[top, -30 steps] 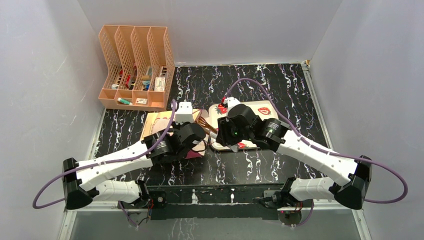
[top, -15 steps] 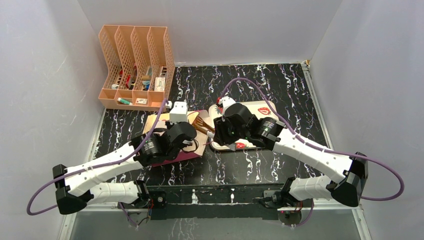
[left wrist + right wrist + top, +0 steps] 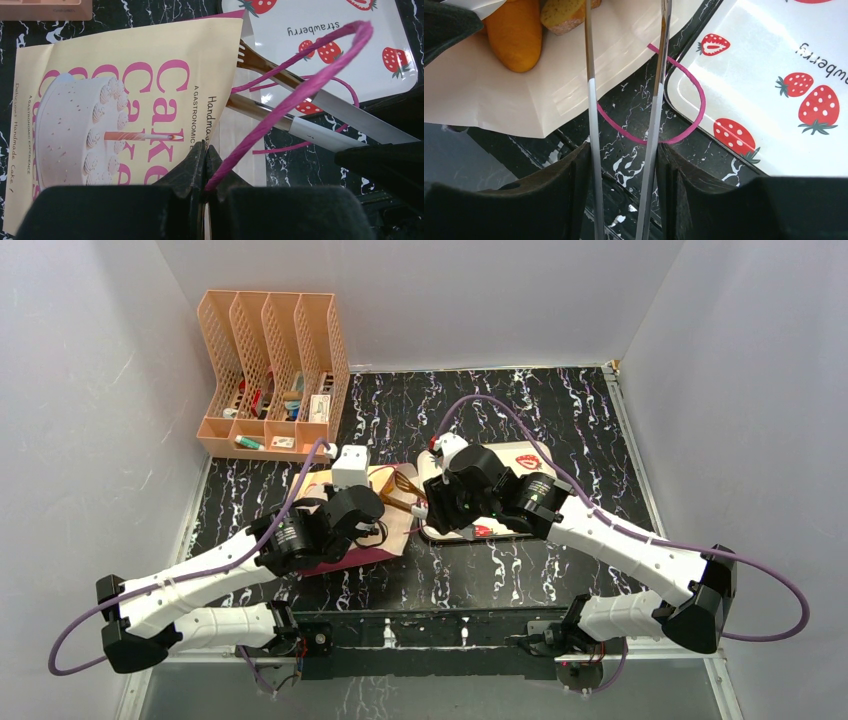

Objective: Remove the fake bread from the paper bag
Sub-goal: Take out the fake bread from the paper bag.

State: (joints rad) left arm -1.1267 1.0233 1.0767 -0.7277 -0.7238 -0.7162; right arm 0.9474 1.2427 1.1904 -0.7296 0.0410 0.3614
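The paper bag (image 3: 393, 528) lies flat on the table, its cake print facing up in the left wrist view (image 3: 125, 90). My left gripper (image 3: 205, 150) is shut on the bag's magenta cord handle (image 3: 320, 79), which loops slack from the jaws. My right gripper (image 3: 624, 150) holds metal tongs (image 3: 591, 100) between its partly open jaws, whose gold tips (image 3: 402, 483) reach into the bag's mouth. Inside the mouth lies fake bread: an orange piece (image 3: 514, 32) and a brownish piece (image 3: 566, 12). The tong arms stand apart, beside the brownish piece and gripping nothing.
A white strawberry tray (image 3: 520, 455) sits just right of the bag, under the right wrist. The bag's other cord handle (image 3: 696, 100) loops over the tray's edge. A peach file rack (image 3: 270, 380) stands at the back left. Grey walls close three sides.
The left arm has drawn back to the left, keeping the handle. The right gripper has barely moved but has opened further, and the tong arms have spread wider.
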